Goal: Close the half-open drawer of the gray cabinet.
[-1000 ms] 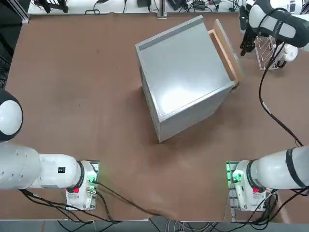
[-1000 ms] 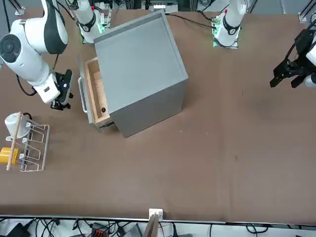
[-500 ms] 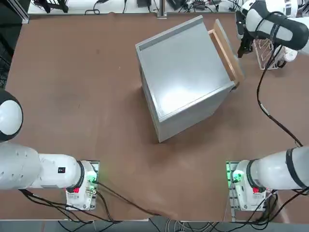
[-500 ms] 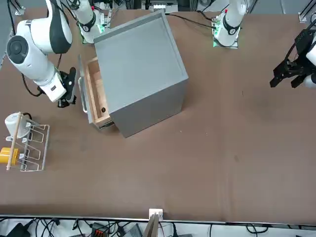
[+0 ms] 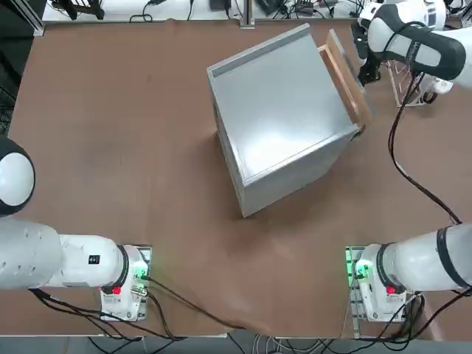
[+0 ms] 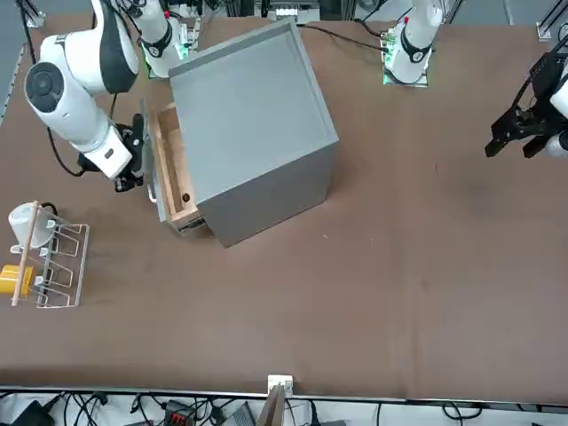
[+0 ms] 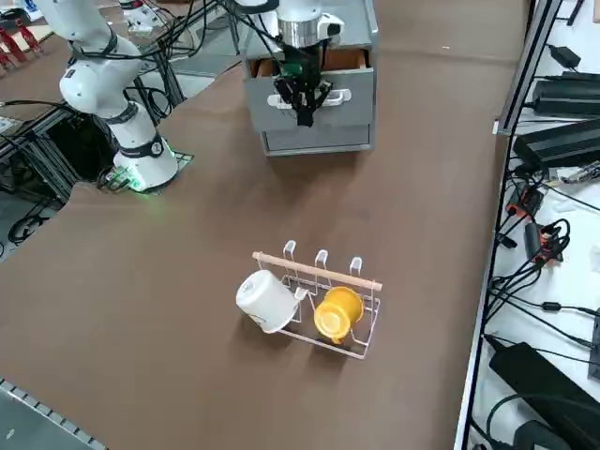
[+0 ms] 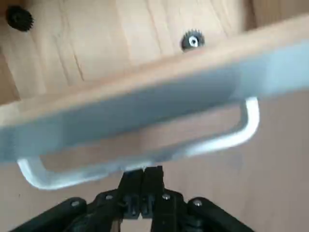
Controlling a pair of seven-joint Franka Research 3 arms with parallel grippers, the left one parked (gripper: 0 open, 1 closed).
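Even, fairly bright light reaches you in the top view, with a soft white glare on the gray cabinet's top panel (image 5: 284,103) and a faint shadow on the brown tabletop (image 5: 110,177). In the right wrist view, you see the drawer's front panel (image 8: 159,108) and silver handle (image 8: 222,141) blurred.

Here's the brown tabletop (image 6: 355,266), and the gray cabinet (image 6: 253,124) sits right on it, drawer (image 6: 177,169) partly out! Near the cabinet, on its drawer side, the white wire rack (image 7: 323,298) stands on the table too, carrying a white mug (image 7: 266,301) and a yellow mug (image 7: 338,312).
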